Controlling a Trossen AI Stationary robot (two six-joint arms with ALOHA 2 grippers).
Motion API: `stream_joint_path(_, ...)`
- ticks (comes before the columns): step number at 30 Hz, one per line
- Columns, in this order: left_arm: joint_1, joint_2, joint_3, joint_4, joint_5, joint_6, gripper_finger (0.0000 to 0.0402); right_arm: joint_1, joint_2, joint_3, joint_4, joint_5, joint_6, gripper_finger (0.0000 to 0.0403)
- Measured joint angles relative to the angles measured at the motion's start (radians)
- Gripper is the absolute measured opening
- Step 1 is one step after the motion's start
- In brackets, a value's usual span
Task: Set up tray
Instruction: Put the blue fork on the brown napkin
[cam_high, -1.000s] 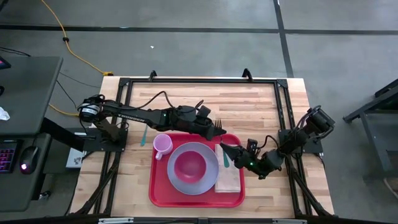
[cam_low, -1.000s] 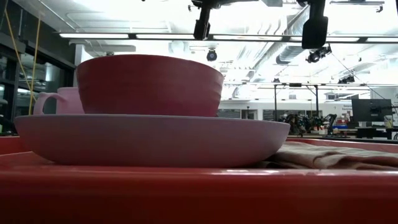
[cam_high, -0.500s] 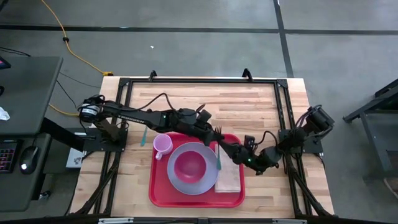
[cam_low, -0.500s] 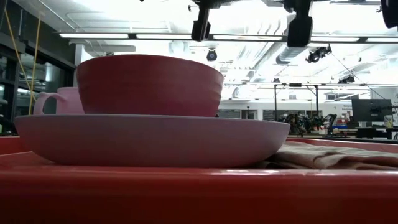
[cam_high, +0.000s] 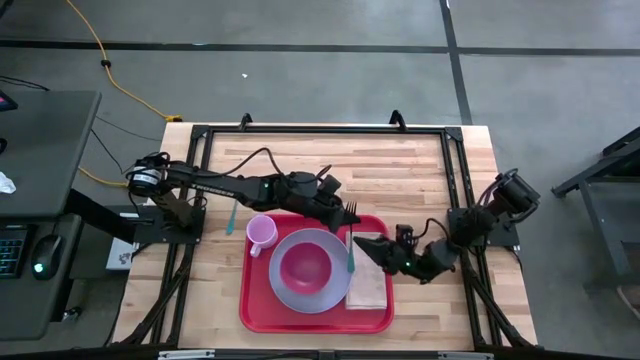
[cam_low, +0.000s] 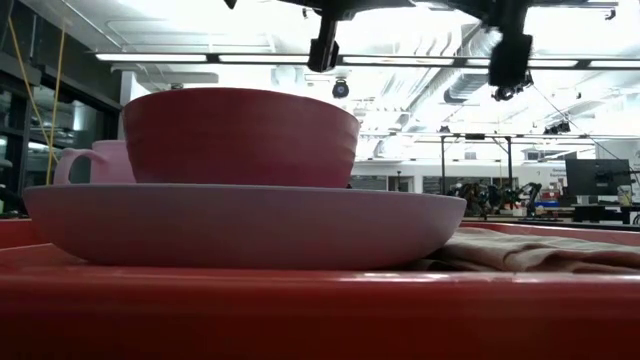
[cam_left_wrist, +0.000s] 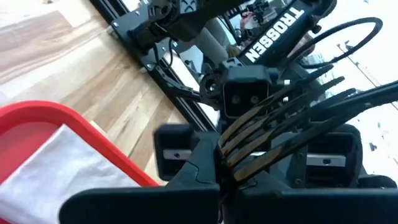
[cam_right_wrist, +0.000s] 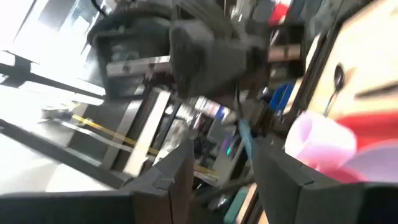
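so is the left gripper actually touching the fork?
Touching. In the left wrist view the fork sits clamped between the left gripper's dark fingers, its tines sticking out past them; the high view also shows the tines at that gripper's tip.

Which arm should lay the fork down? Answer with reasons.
Left, probably: the left gripper is shut on the fork by its tines, next to the napkin; the right gripper is open beside the handle.

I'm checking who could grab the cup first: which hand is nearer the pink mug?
Left. The left hand is over the tray's far edge, a short way from the pink mug; the right hand is beyond the plate, over the napkin.
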Motion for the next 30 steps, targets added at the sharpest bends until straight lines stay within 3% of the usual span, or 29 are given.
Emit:
stream_joint_path(6,0.002,0.000,0.000,0.000,0.009,-0.005,0.0022,0.052,0.000,-0.033,0.001,-0.012,0.036,0.0140)
stream_joint_path(21,0.003,0.000,0.000,-0.008,0.047,-0.013,0.0022,-0.039,0.000,-0.031,-0.197,-0.292,0.115,0.0139)
stream_joint_path(30,0.003,-0.002,0.002,-0.047,0.089,-0.018,0.0022,-0.016,-0.066,-0.033,-0.303,-0.357,0.114,0.0139)
